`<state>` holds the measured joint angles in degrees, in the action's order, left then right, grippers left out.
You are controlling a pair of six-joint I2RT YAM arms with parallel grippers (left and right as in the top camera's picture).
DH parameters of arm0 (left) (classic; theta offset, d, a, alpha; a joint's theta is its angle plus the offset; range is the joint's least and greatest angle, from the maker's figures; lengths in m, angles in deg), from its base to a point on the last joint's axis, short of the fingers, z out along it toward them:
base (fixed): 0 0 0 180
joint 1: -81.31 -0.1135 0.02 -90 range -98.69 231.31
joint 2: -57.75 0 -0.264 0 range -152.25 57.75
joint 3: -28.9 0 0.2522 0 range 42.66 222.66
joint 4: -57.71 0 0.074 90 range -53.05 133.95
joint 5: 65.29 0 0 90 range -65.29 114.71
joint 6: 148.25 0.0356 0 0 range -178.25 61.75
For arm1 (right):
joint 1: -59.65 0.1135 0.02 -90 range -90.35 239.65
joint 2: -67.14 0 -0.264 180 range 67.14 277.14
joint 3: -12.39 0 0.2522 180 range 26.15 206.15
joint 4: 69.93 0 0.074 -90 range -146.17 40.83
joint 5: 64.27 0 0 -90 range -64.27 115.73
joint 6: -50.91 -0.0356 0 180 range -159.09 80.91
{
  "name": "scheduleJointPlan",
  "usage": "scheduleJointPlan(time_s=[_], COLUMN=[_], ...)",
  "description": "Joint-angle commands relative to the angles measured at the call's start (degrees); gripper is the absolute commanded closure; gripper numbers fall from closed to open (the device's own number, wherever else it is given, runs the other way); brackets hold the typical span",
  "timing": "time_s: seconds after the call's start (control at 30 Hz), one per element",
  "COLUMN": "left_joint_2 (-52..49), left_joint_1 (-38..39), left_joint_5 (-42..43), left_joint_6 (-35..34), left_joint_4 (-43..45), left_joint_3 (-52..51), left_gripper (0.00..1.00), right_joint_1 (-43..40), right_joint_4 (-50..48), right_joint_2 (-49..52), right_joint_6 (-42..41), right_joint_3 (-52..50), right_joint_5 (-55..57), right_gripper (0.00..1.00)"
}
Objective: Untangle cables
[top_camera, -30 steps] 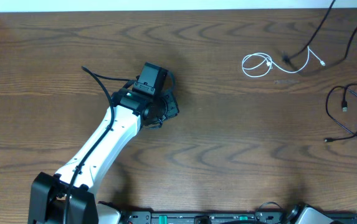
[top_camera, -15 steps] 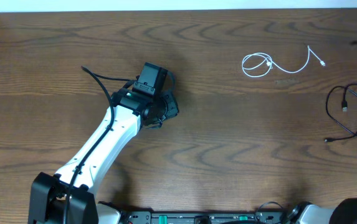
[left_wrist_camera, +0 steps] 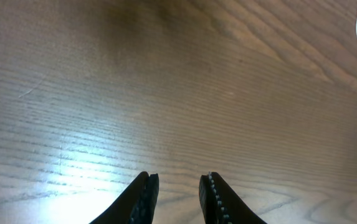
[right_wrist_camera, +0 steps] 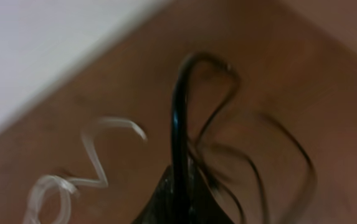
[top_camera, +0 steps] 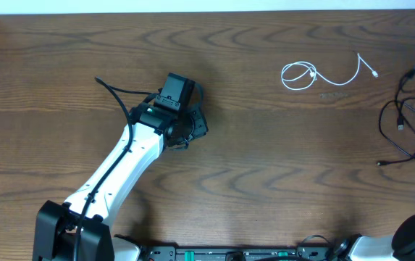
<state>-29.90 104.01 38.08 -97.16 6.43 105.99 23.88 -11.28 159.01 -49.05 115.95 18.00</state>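
I am seeing the left gripper (left_wrist_camera: 179, 178) hovering low over the wooden table (top_camera: 265, 174), its jaws standing a narrow gap apart with nothing between them. The right gripper (right_wrist_camera: 179, 190) is pinching the black cable (right_wrist_camera: 177, 106), which is rising from its closed jaws, though that view is blurring. From overhead, the black cable is lying in loops at the table's right edge. The white cable (top_camera: 313, 72) is lying loose near it, not touching it.

White cable (top_camera: 313, 72) and black cables (top_camera: 400, 123) on brown (wood-grained) table (top_camera: 265, 159)
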Motion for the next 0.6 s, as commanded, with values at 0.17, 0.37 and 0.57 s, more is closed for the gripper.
scheduleJointPlan(time_s=[0.17,0.37,0.57], left_joint_2=[-0.13,-0.13,-0.13], left_joint_1=[-0.13,-0.13,-0.13], left_joint_5=[-0.35,-0.37,-0.37], left_joint_6=[0.76,0.76,0.76], left_joint_4=[-0.22,-0.83,-0.83], left_joint_3=[-0.48,-0.5,-0.5], left_gripper=[0.72,0.72,0.72], right_joint_1=[-0.81,-0.85,-0.85], right_joint_4=[10.14,10.6,9.73], right_joint_2=[5.88,8.44,8.44], right_joint_6=[0.57,0.57,0.59], right_joint_3=[0.39,0.39,0.39], right_joint_5=[15.74,13.31,5.97], right_gripper=[0.99,0.54,0.12])
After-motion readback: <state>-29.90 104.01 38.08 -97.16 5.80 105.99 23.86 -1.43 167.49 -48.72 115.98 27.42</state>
